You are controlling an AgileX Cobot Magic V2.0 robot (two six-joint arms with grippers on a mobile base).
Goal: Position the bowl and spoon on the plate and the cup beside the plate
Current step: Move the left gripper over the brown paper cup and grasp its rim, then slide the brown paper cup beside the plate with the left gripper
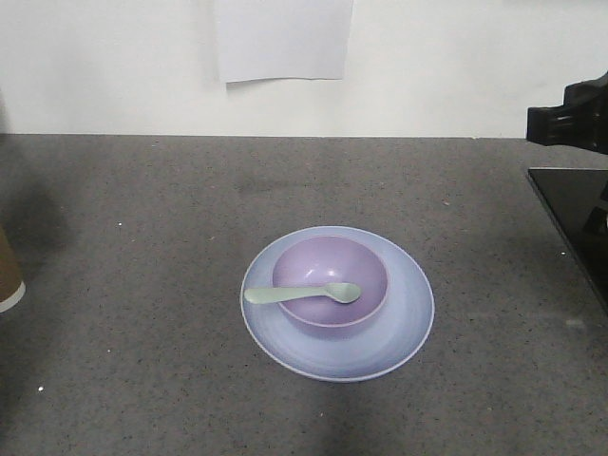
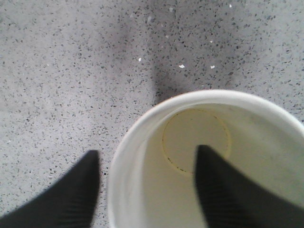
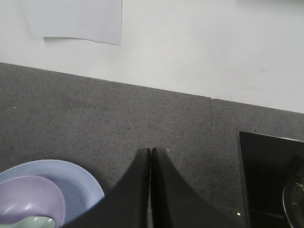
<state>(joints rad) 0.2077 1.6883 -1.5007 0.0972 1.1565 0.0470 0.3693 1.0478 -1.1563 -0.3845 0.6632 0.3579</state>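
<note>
Plate (image 1: 399, 332), one only, lies near the middle of the grey speckled counter (image 1: 142, 209), with the single purple bowl (image 1: 330, 285) sitting on it. One mint-green spoon (image 1: 302, 294) rests across the bowl, its handle poking out over the left rim. At the far left edge one brown paper cup (image 1: 8, 277) stands well apart from the plate. The left gripper (image 2: 147, 185) has its jaws apart, one finger inside the cup's white rim and one outside. The right gripper (image 3: 151, 185) hovers with jaws pressed together, empty, beyond the plate. One sheet of paper (image 1: 283, 38) hangs on the far wall.
</note>
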